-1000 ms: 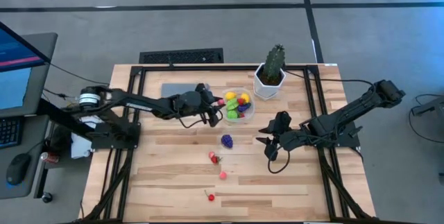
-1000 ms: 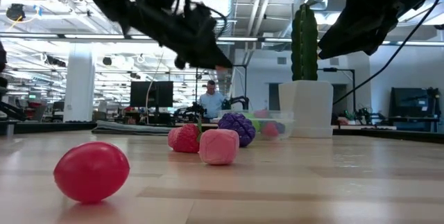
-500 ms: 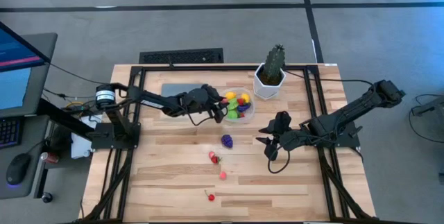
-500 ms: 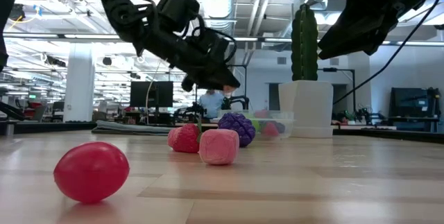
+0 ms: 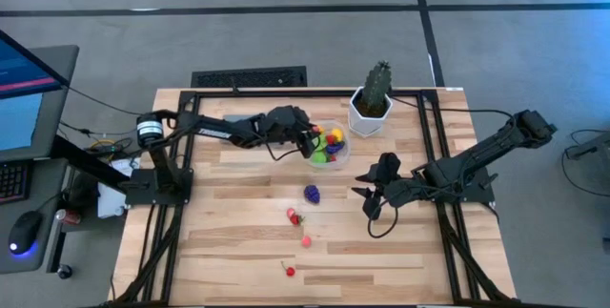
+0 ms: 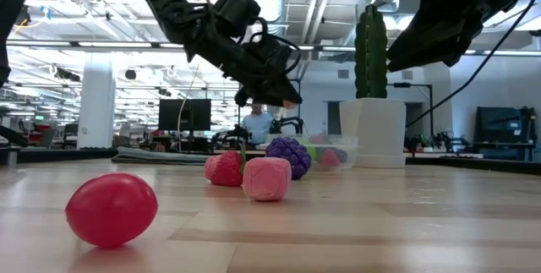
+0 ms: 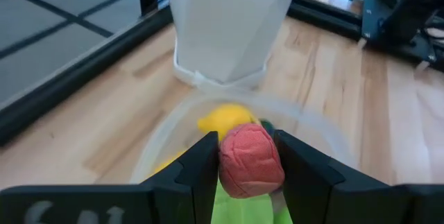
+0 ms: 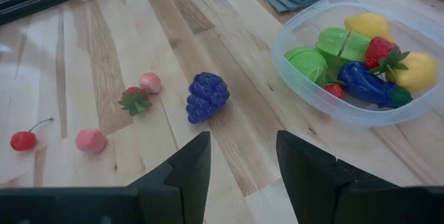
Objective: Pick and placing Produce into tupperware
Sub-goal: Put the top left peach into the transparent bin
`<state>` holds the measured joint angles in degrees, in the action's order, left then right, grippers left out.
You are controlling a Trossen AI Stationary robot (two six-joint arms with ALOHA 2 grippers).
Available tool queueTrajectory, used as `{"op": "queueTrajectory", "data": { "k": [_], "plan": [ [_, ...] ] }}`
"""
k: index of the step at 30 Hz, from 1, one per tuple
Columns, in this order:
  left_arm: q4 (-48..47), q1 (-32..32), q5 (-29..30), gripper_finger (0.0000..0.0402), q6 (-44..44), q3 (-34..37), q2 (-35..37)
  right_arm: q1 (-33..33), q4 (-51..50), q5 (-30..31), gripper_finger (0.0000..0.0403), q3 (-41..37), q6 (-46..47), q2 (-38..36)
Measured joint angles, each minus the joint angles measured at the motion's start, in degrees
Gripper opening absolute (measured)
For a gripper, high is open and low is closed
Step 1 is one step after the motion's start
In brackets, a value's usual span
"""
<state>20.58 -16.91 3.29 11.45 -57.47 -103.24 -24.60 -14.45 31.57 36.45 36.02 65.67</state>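
The clear round tupperware [image 5: 327, 144] stands near the table's far edge and holds yellow, green, red and purple toy produce [image 8: 350, 61]. My left gripper [image 5: 312, 142] hangs over its left rim, shut on a red-pink toy fruit [image 7: 250, 161]. Purple grapes [image 5: 312, 194], a strawberry [image 5: 294, 216], a pink fruit [image 5: 306, 241] and a cherry [image 5: 289, 270] lie on the wood. My right gripper [image 5: 365, 195] is open, raised to the right of the grapes [image 8: 207, 96]. My left gripper pinches the red-pink toy fruit [image 7: 244, 172] between its two fingers, one on each side of it. The fingers [image 6: 283, 95] come slanting down from the table's left. The fruit is lifted clear above the tupperware's left rim [image 7: 163, 137].
A white pot with a green cactus [image 5: 372, 106] stands just right of the tupperware at the far edge. A grey-blue folded cloth [image 5: 240, 122] lies under the left arm. Bare wood stretches along the near edge and left side [image 5: 210, 241].
My left arm has swung toward the far edge and right, carrying its shut gripper and the red-pink fruit from left of the tupperware to above its left rim. The right arm and the loose produce have stayed put.
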Motion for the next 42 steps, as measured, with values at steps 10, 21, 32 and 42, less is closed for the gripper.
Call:
{"op": "queueTrajectory", "data": {
  "k": [10,21,32,42],
  "plan": [
    [-4.6,-0.3,-1.8,0.0126,-0.4,-2.7,-1.4,0.0,0.0,0.5,0.0187,0.0,0.0,0.0],
    [-5.6,-0.3,-5.0,0.0126,1.0,-2.7,-1.9,0.0,0.0,1.5,0.0187,0.0,0.0,0.0],
    [-6.6,-0.3,-5.1,0.0126,1.0,-2.7,-1.9,0.0,0.0,1.5,0.0187,0.0,0.0,0.0],
    [-7.1,-0.3,-4.5,0.0126,1.4,-2.7,-1.9,0.0,0.0,1.5,0.0187,0.0,0.0,0.0]
  ]
}}
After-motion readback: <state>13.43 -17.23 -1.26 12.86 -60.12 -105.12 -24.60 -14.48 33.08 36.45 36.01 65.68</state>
